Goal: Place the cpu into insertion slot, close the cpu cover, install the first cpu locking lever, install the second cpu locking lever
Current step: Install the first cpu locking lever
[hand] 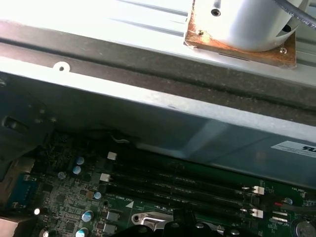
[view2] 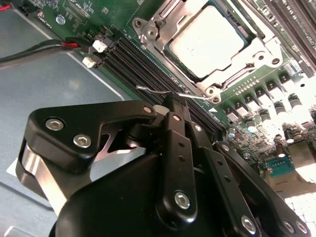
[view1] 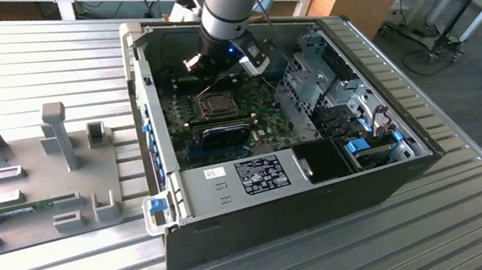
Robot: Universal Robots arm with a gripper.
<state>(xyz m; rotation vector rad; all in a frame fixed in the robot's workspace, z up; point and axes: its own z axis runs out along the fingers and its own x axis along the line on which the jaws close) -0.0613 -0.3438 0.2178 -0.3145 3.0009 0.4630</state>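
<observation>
Cpu [view2: 207, 42] lies flat in insertion slot [view1: 218, 106], cpu cover [view2: 261, 49] down over it; locking lever [view2: 154, 91] stands raised, slanting from socket's corner out over memory slots; gripper [view2: 170, 104] pressed together, tips at lever.

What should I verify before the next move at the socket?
1. cpu seated in the insertion slot: ok.
2. cpu cover lying down around the cpu: ok.
3. gripper at the thin wire lever beside the socket: ok.
4. That lever latched: no.
5. Black cable apart from the gripper: ok.
</observation>
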